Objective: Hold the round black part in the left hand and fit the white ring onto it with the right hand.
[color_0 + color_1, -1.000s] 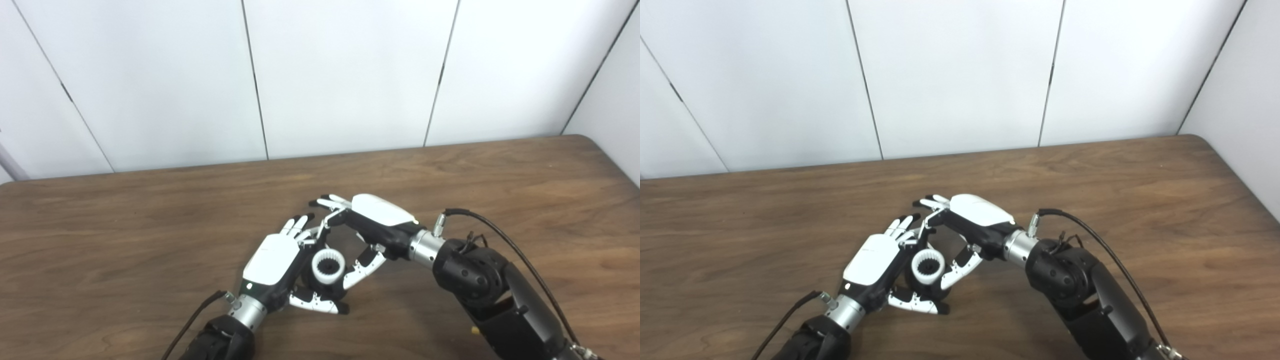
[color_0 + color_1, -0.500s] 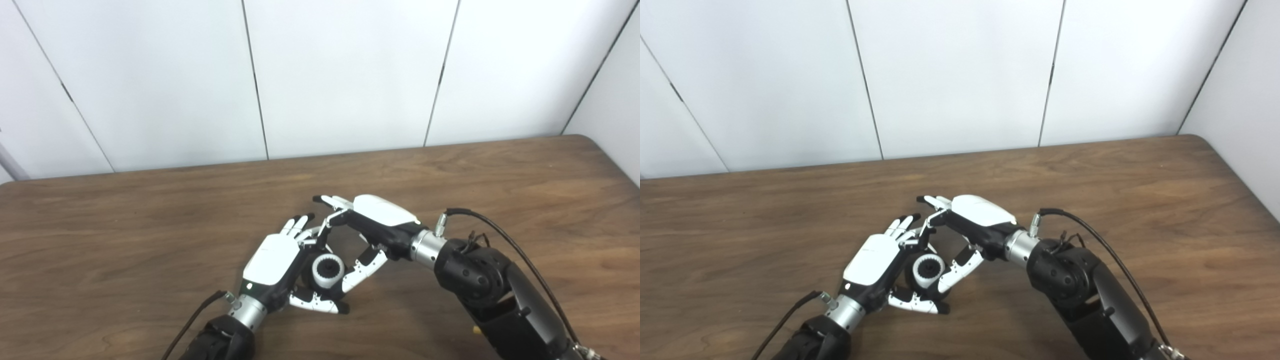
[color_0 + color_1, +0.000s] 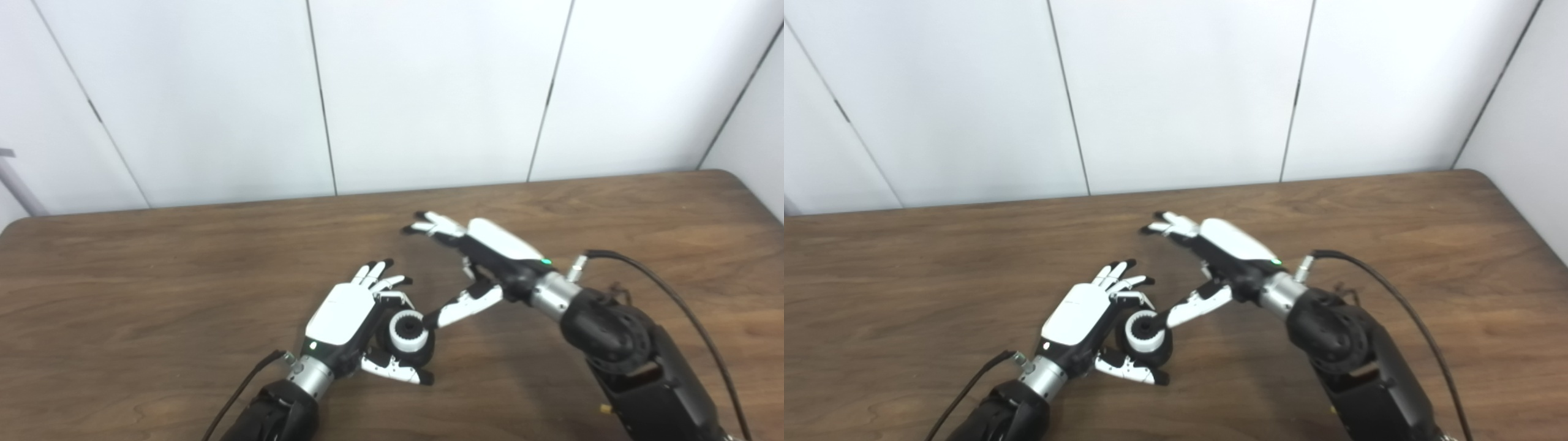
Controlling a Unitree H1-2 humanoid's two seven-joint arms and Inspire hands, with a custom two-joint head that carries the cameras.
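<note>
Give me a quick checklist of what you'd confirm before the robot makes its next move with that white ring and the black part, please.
1. Round black part held in the left hand: ok.
2. White ring sitting on the black part: ok, it looks set on top.
3. Ring pressed fully home: cannot tell; the seam is too small to see.
4. Right hand off the ring: not ok; its fingers are spread, but the thumb tip is right at the ring's edge.
5. Table bare where the right hand would pull back: ok.
</note>
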